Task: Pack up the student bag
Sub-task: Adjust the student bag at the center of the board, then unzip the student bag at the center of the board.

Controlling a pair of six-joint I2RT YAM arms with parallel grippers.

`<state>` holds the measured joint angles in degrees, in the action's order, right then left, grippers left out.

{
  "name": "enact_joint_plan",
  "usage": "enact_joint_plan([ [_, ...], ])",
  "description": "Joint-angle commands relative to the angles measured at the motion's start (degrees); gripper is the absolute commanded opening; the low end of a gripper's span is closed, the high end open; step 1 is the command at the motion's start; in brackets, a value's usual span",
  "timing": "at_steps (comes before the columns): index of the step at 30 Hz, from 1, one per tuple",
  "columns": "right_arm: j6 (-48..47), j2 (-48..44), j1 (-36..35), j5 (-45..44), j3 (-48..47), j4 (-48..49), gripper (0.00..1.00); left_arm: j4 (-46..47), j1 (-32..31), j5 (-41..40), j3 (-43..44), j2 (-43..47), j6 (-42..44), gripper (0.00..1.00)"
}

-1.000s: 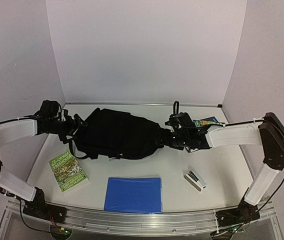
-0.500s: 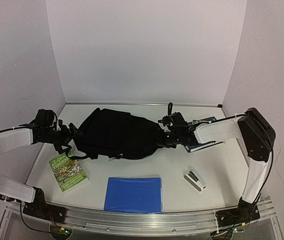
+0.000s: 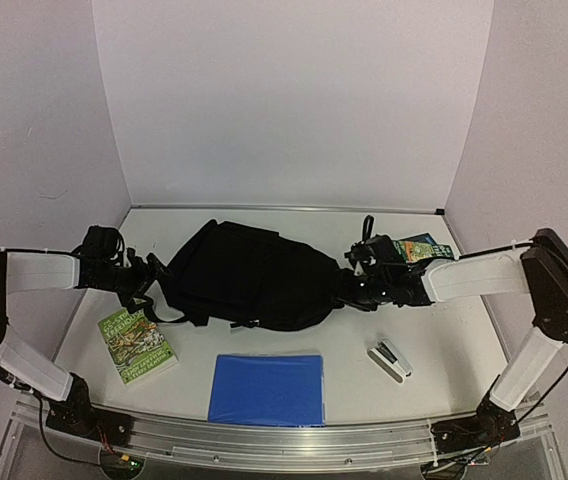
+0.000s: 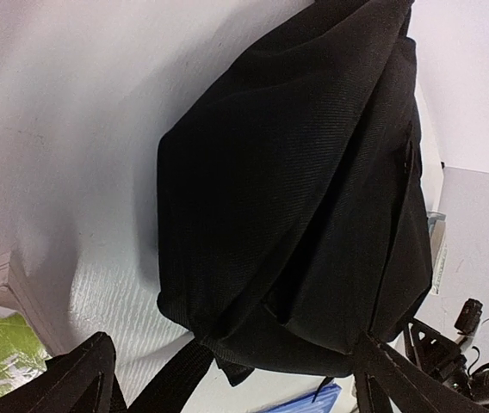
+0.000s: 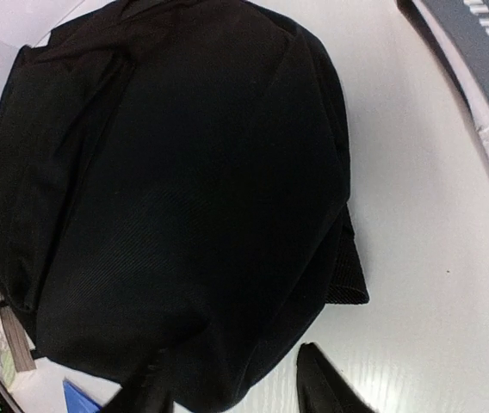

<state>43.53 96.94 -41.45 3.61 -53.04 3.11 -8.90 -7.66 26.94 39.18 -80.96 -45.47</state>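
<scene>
Student bag (image 3: 254,275), a black backpack, lies on its side across the middle of the white table (image 3: 464,350), stretched lengthwise between the two arms. Left gripper (image 3: 147,270) sits at the bag's left end with its jaws spread wide and a dangling strap (image 4: 171,383) between its fingers (image 4: 85,379), gripping nothing, while the right gripper (image 3: 349,290) is at the bag's rounded right end with its jaws partly apart, not pinching the fabric. Nearer the arm bases lie a green paperback (image 3: 137,344), a blue folder (image 3: 266,388) and a stapler (image 3: 390,360).
</scene>
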Motion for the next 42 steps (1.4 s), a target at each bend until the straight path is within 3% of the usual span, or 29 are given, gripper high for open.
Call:
enact_joint_plan([
  [1,0.32,-7.81,-0.87,-2.07,-1.0,-4.66,0.61,0.16,-0.63,-1.6,1.5,4.38,1.75,0.95],
  [5,1.34,-12.49,-4.5,-1.73,-2.03,-6.22,0.61,-1.52,-5.31,-4.05,1.04,7.89,0.27,0.94],
  [9,5.08,-13.22,-9.54,-2.18,-3.57,-4.79,0.55,-1.83,-15.78,-10.77,1.7,8.68,-4.06,0.92],
  [15,11.06,-8.39,-15.05,-1.21,-2.72,6.14,0.47,7.94,-22.36,-11.23,-0.65,3.97,-12.64,0.87],
  [21,13.06,-4.44,-16.32,-0.91,-2.62,9.96,0.45,13.12,-24.86,-8.55,0.49,-3.14,-15.52,0.66],
  [29,12.37,-5.18,-16.43,-1.67,-2.97,10.04,0.45,13.28,-25.74,-10.07,0.9,-6.29,-15.82,0.65],
  [36,12.71,-4.25,-16.38,-1.26,-2.96,10.07,0.45,16.71,-25.74,-9.88,2.09,-10.32,-15.45,0.44],
  [42,12.72,-4.1,-16.46,-0.92,-2.78,10.07,0.45,16.85,-25.74,-11.12,3.69,-11.72,-14.7,0.4],
])
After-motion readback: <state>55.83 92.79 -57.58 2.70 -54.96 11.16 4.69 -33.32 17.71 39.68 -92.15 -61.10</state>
